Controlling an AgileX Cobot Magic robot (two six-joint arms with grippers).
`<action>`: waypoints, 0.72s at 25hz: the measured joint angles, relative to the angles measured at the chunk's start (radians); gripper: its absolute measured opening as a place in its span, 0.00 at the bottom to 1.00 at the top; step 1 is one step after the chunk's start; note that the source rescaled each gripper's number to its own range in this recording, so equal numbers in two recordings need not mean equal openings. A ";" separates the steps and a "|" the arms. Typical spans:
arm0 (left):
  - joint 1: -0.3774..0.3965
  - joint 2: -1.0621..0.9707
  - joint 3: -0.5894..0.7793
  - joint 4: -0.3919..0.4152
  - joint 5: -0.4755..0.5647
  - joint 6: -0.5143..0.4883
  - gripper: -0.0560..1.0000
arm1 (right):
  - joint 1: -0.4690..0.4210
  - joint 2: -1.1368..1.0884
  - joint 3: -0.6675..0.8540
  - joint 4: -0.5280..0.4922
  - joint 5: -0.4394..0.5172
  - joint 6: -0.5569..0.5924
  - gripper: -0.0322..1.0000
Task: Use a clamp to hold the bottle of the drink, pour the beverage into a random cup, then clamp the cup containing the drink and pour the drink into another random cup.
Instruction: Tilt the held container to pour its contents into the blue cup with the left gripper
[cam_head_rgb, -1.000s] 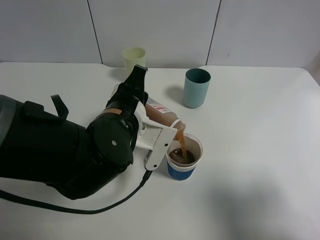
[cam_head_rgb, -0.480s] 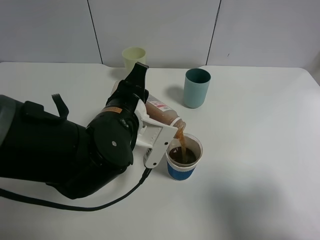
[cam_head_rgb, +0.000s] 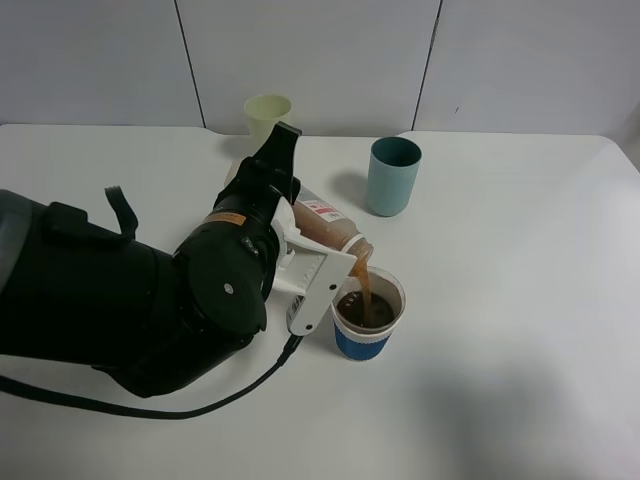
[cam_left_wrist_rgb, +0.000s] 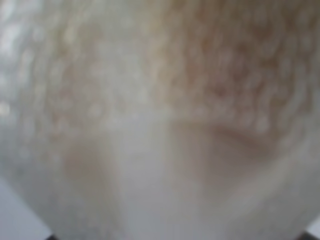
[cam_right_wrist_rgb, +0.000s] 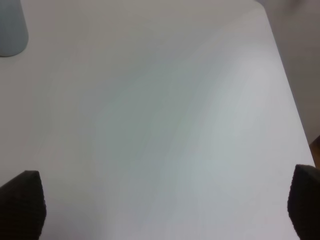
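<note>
In the exterior high view my left gripper (cam_head_rgb: 318, 272) is shut on the drink bottle (cam_head_rgb: 326, 228) and holds it tilted, mouth down. A brown stream (cam_head_rgb: 365, 285) runs from it into the white-and-blue paper cup (cam_head_rgb: 367, 318), which holds brown drink. The left wrist view is filled by a blurred close view of the bottle (cam_left_wrist_rgb: 160, 120); no fingers show there. My right gripper (cam_right_wrist_rgb: 162, 210) is open over bare table, with its dark fingertips (cam_right_wrist_rgb: 20, 202) far apart. It is out of the exterior high view.
A teal cup (cam_head_rgb: 393, 176) stands behind the paper cup and also shows in the right wrist view (cam_right_wrist_rgb: 10, 30). A pale yellow cup (cam_head_rgb: 267, 117) stands at the back by the wall. The bulky left arm (cam_head_rgb: 130, 300) covers the left of the white table (cam_head_rgb: 520, 300).
The bottle has kept pouring and tilted slightly more. The brown drink in the paper cup has risen. The left arm has barely shifted.
</note>
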 joint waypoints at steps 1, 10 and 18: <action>0.000 0.000 0.000 0.000 0.000 0.004 0.06 | 0.000 0.000 0.000 0.000 0.000 0.000 0.90; 0.000 0.000 0.000 0.000 -0.006 0.047 0.06 | 0.000 0.000 0.000 0.000 0.000 0.000 0.90; 0.000 0.000 0.000 0.001 -0.015 0.071 0.06 | 0.000 0.000 0.000 0.000 0.000 0.000 0.90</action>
